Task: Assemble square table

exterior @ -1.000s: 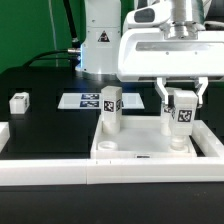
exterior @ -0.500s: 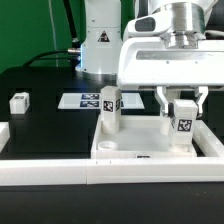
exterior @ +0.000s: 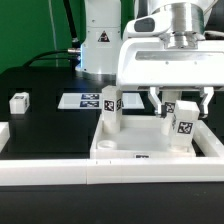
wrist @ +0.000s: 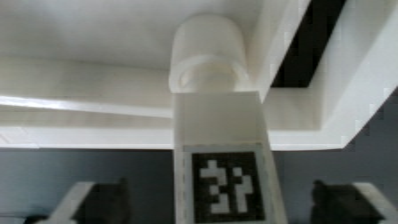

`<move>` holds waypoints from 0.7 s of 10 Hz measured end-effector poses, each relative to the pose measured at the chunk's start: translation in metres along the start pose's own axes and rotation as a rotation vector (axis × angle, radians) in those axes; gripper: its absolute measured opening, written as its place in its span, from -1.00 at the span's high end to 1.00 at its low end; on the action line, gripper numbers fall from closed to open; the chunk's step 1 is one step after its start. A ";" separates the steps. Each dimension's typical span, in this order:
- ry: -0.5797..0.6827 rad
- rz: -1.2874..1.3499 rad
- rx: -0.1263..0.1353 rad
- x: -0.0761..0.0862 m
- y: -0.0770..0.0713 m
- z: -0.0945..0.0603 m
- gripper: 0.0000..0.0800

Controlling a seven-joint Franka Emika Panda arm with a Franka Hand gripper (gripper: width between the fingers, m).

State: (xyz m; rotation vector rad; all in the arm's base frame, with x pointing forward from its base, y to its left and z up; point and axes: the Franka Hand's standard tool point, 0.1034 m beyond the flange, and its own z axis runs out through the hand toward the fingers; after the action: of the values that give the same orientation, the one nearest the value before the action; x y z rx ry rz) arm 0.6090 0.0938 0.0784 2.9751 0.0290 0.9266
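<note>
The gripper (exterior: pixel 180 102) has just let go. Its fingers (wrist: pixel 356 196) now stand wide of the leg (exterior: pixel 181 128) and hold nothing. That leg stands in the top (exterior: pixel 140 161), right of centre, leaning, not yet seated. A loose leg (exterior: pixel 19 101) waits at mid-left.

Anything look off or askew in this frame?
The upright leg looks fine; the second leg, under the open gripper, seems to lean slightly in the table top. Nothing else stands out.
</note>
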 end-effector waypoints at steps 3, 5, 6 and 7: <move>0.000 0.000 0.000 0.000 0.000 0.000 -0.60; 0.000 0.000 0.000 0.000 0.000 0.000 -0.62; 0.000 0.000 0.000 0.000 0.000 0.000 -0.62; -0.006 0.000 0.000 -0.001 0.000 0.000 -0.62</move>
State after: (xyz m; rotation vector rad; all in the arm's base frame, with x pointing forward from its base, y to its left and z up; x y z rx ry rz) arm 0.6087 0.0935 0.0778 2.9778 0.0288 0.9173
